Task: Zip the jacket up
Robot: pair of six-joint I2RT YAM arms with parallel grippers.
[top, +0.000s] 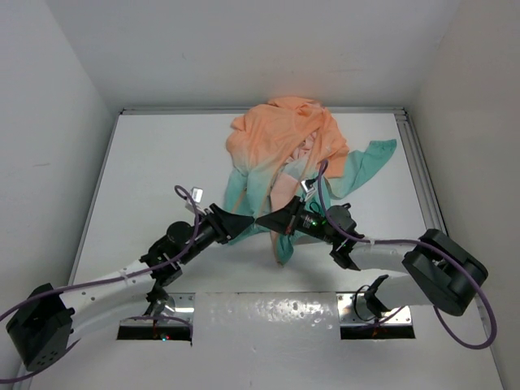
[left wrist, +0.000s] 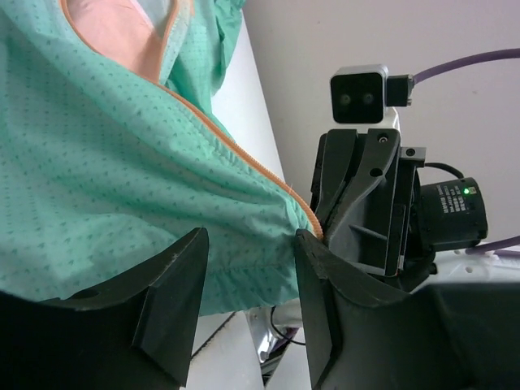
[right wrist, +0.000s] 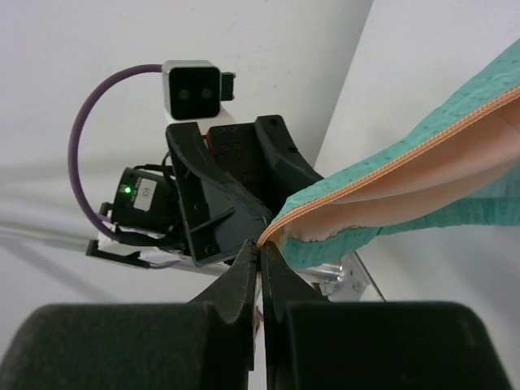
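Note:
The jacket [top: 280,134] lies crumpled at the back centre of the table, peach-orange at the top and teal-green lower down. Its teal lower hem hangs between my two grippers, which face each other. My right gripper [top: 264,221] is shut on the bottom corner of the orange zipper edge [right wrist: 390,166], pinched at its fingertips [right wrist: 262,248]. My left gripper [top: 244,221] is open, its fingers wide apart [left wrist: 249,244], with teal jacket fabric [left wrist: 122,162] spanning the gap at the tips. The right gripper holds the zipper edge [left wrist: 244,158] just past my left gripper's right finger.
White walls close in the table on the left, back and right. A metal rail [top: 414,162] runs along the right edge. The arm bases and mounting plates [top: 154,325] sit at the near edge. Purple cables [top: 188,195] loop off both wrists.

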